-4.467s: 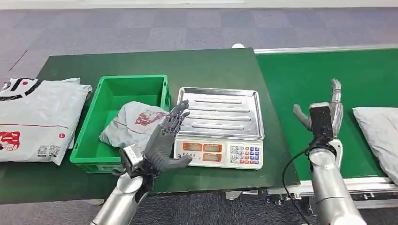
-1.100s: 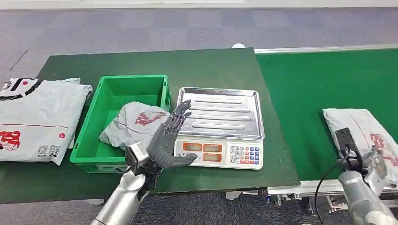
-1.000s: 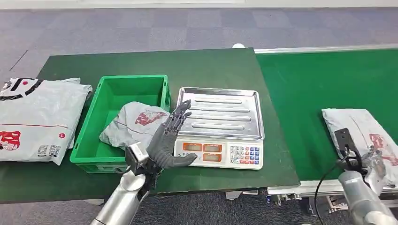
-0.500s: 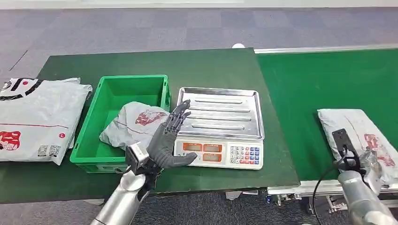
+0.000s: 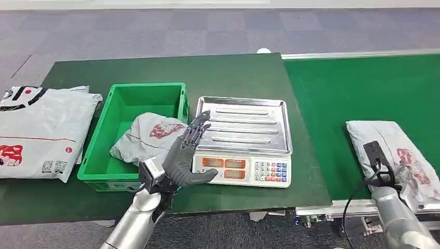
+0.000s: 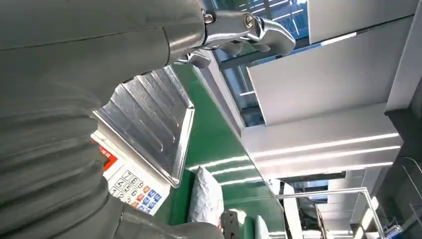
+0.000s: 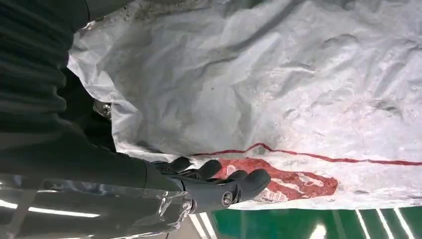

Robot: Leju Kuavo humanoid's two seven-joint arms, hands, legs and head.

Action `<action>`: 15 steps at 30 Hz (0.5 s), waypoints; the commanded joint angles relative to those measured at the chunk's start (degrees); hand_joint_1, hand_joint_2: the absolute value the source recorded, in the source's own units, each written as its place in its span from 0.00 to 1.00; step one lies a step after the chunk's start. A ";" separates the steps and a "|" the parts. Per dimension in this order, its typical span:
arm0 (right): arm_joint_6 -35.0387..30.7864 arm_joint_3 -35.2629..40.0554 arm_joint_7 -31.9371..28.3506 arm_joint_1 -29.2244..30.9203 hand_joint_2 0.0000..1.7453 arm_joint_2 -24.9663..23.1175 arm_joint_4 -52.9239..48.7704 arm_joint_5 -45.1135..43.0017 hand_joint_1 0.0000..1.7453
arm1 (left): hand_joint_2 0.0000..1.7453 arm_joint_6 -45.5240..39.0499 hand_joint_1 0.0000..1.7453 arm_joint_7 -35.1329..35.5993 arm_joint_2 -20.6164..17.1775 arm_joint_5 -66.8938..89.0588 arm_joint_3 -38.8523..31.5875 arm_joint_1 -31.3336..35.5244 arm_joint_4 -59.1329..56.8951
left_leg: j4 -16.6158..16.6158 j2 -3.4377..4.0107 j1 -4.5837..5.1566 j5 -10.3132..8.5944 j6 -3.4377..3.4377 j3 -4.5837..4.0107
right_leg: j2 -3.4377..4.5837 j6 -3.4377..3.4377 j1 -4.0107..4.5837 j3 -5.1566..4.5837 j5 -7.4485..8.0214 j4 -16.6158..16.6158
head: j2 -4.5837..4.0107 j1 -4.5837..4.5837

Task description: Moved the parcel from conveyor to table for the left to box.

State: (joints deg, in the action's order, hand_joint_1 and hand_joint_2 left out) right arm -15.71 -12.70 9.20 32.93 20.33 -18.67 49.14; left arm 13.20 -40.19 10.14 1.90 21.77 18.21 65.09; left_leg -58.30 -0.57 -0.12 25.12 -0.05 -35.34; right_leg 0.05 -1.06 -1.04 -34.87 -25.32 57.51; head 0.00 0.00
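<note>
Parcel: crumpled grey plastic mailer bag with red print [image 5: 394, 158], lying on the green conveyor belt [image 5: 358, 88], well right of the steel-topped weighing scale [image 5: 243, 139].
Right hand [image 7: 219, 186]: fingers open over the parcel's near end (whether it truly grips, I cannot tell).
Left hand [image 5: 186, 150]: fingers spread, holding nothing, raised at the scale's left edge.
Green plastic crate [image 5: 123, 101]: just left of the scale, another grey bag [image 5: 148, 137] inside.

Green table [image 5: 238, 70] bears crate [image 5: 119, 106], scale [image 5: 244, 137]; conveyor [image 5: 363, 83] bears parcel [image 5: 394, 150]
</note>
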 commanded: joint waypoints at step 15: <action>2.21 -2.36 -1.33 3.44 1.00 -2.56 2.54 0.57 1.00 | 1.00 -0.16 0.00 0.19 -1.31 -0.12 -0.20 1.93 -2.89 | 0.07 0.23 -0.03 0.05 -0.04 0.18 | 0.18 0.08 0.05 0.13 0.02 -0.09 | 0.00 0.00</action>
State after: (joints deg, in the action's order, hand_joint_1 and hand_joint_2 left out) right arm -13.90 -12.70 7.87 33.48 19.87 -18.64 49.81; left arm 13.03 -40.20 10.14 1.86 21.77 18.22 65.09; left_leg -58.30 -0.57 -0.12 25.12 -0.05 -35.34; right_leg 0.05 -1.06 -1.04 -34.87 -25.32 57.51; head 0.00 0.00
